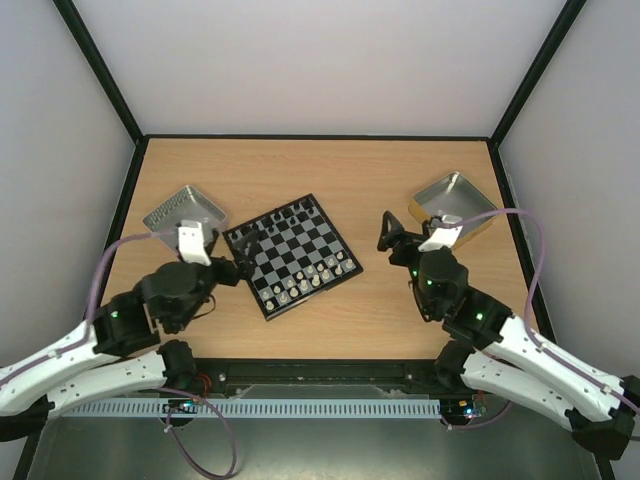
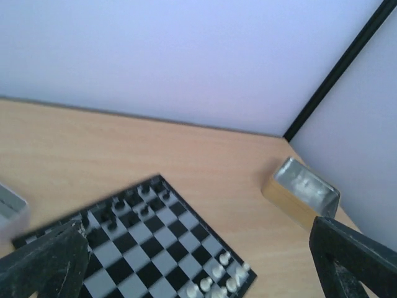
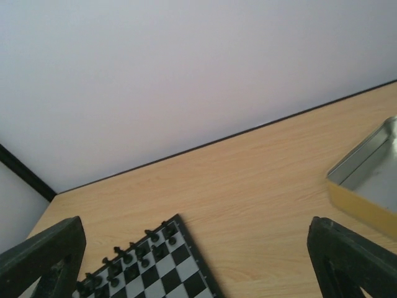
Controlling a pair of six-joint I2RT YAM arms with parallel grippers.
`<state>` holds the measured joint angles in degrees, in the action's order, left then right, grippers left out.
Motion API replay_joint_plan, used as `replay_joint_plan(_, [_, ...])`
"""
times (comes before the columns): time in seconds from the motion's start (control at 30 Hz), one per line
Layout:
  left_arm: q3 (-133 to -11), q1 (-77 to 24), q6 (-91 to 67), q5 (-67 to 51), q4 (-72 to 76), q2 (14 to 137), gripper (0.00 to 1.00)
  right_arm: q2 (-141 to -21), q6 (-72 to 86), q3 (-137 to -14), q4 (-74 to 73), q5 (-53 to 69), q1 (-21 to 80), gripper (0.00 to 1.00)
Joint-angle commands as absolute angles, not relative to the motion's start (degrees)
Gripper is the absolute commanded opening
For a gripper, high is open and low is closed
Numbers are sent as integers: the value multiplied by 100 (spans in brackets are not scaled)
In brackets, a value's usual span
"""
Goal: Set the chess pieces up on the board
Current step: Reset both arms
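The board (image 1: 292,255) lies turned at the table's middle. Black chess pieces (image 1: 285,215) stand along its far side and cream-white pieces (image 1: 315,276) along its near side. My left gripper (image 1: 245,260) is open and empty at the board's left corner. In the left wrist view its fingers (image 2: 43,267) frame the board (image 2: 142,248), with black pieces (image 2: 124,208) and white pieces (image 2: 217,276) on it. My right gripper (image 1: 392,233) is open and empty, right of the board. In the right wrist view its fingers (image 3: 353,261) spread wide above the board's black corner (image 3: 149,267).
A silver metal tray (image 1: 185,210) stands at the back left, a gold tray (image 1: 455,205) at the back right. The gold tray also shows in the left wrist view (image 2: 301,192) and the right wrist view (image 3: 366,180). Black frame posts edge the table.
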<state>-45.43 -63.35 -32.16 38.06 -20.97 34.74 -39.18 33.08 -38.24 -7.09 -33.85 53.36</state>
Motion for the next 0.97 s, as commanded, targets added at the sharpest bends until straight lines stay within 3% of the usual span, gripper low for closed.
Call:
replay_joint_plan(0.0, [-4849, -6348, -2955, 4451, -2648, 3000, 100, -3457, 3298, -3791, -1280, -3943, 5342, 100])
replay_joint_plan(0.37, [-5265, -6346, -3411, 5388, -3712, 2188, 100, -2611, 3103, -4043, -1885, -4899, 5341, 98])
replay_joint_plan(0.93, [-5344, -6350, -3374, 5591, -3941, 1888, 100, -2011, 3032, -3966, -1846, -5311, 5340, 98])
